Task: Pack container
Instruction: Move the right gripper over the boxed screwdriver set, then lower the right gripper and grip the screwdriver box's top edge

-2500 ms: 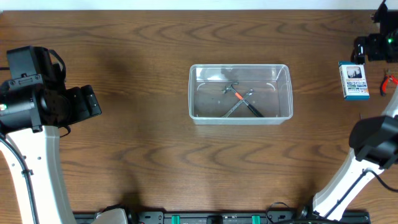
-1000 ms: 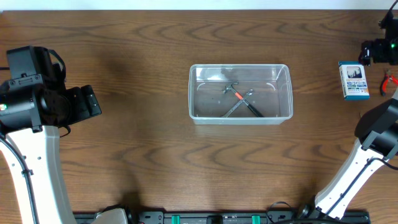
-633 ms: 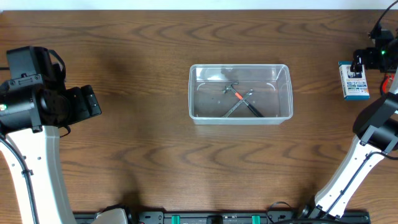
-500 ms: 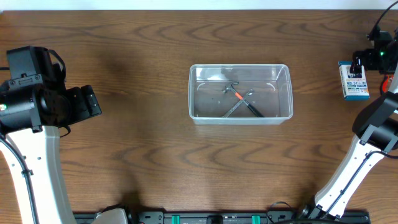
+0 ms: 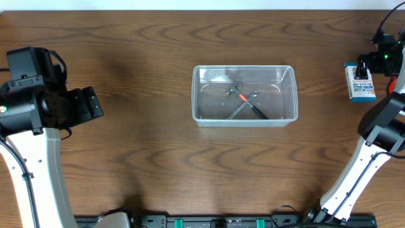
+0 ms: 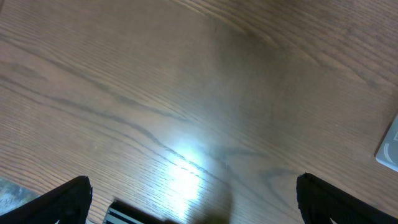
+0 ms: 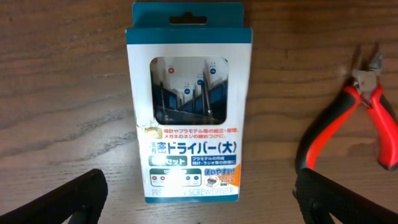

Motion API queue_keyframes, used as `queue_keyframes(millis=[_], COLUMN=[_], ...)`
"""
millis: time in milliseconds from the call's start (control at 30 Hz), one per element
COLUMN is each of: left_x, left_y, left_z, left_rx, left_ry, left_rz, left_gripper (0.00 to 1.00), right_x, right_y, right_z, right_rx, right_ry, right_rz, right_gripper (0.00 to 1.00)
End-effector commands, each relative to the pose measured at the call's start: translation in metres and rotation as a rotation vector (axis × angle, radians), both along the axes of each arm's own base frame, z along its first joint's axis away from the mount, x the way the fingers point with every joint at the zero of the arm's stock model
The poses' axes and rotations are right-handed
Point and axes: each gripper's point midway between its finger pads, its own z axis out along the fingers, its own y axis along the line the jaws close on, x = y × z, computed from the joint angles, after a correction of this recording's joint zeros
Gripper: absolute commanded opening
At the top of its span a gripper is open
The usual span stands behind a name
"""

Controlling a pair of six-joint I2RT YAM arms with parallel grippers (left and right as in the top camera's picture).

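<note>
A clear plastic container (image 5: 245,95) sits mid-table with a couple of small tools (image 5: 245,102) crossed inside it. At the far right lies a blue and white screwdriver-set box (image 5: 361,82) (image 7: 189,102), flat on the wood. My right gripper (image 5: 378,60) (image 7: 199,199) hangs open over the box, its black fingertips (image 7: 84,196) wide on either side and touching nothing. Red-handled pliers (image 7: 357,121) lie just right of the box. My left gripper (image 6: 193,199) is open above bare wood at the far left, holding nothing.
The container's corner (image 6: 388,146) shows at the right edge of the left wrist view. The left arm (image 5: 38,101) stands at the table's left side. The right arm's base (image 5: 373,152) rises at the lower right. The table's right edge is close to the pliers.
My right gripper has shifted down and left from the table's corner until it hangs over the screwdriver box. The left arm, container and box have not moved.
</note>
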Motion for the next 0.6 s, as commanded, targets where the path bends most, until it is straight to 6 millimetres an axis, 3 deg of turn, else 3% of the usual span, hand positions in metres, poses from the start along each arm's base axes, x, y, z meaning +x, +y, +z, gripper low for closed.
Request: queue_keyframes(millis=[0,200,567], left_x=[-0.001,-0.001,0.0], left_y=[0.002,0.002,0.002], left_z=[0.004,0.004,0.004], left_rx=[0.006,0.006,0.006], left_ry=[-0.008,-0.008,-0.008], left_rz=[0.001,0.001,0.001], left_gripper=[0.98,0.98,0.98], right_x=[0.0,0.002,0.004], right_y=[0.011,0.017,0.013], right_z=[-0.025,-0.038,-0.039], right_rx=[0.023,0.033,0.027], right_ry=[0.052,0.072,0.063], right_rz=[0.034,0.049,0.044], right_gripper=[0.99,0.99,0.99])
